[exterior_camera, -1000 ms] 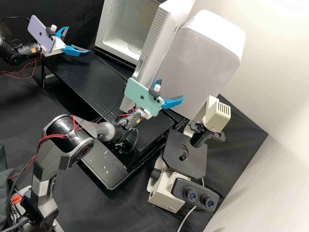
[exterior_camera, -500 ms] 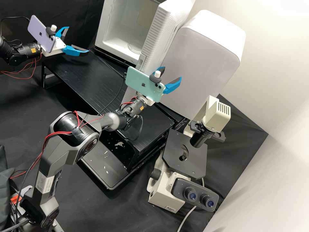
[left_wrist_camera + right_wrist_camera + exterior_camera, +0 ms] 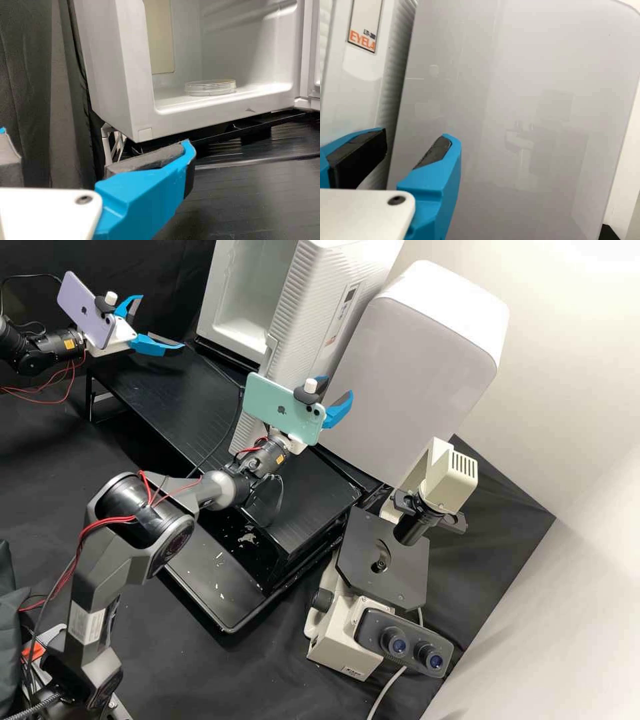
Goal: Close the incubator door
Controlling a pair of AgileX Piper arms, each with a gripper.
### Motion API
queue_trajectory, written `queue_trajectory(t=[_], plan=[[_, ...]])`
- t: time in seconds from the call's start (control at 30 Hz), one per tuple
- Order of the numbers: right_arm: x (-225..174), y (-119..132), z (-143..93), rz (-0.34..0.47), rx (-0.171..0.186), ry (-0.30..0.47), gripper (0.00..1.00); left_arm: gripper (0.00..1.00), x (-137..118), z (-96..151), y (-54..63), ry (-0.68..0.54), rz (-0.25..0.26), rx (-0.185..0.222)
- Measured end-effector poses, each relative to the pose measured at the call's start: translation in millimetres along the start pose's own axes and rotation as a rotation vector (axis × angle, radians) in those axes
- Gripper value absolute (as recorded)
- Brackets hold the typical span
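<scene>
The incubator door [image 3: 297, 327] stands open at upper centre, swung out from the incubator [image 3: 233, 347], and getting it moving round towards its frame seems the step in hand. Our right pincer [image 3: 337, 387], spread and empty, is just beside the door's front face at the middle of the frame; whether it touches, we can't quite tell. We'd push with the flat of a finger near the free edge, well away from the hinge, and curve our path with the swing, keeping clear of the white cabinet [image 3: 413, 373]. Our left pincer [image 3: 161, 321], also open and empty, hangs over the table [image 3: 173, 400] at upper left (we'd leave it out of the arc). A slow final press should seat the door without jolting the dish [image 3: 210, 90].
</scene>
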Motion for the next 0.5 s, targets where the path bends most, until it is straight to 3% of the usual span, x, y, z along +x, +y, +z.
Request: queue_trajectory(t=[0.3,0.5], plan=[[-5,-2,-18,-0.023,0.03,0.019,0.0,1.0,0,0,0.0,0.0,0.0,0.0],[-3,-5,-32,-0.041,0.028,0.045,0.0,1.0,0,0,0.0,0.0,0.0,0.0]])
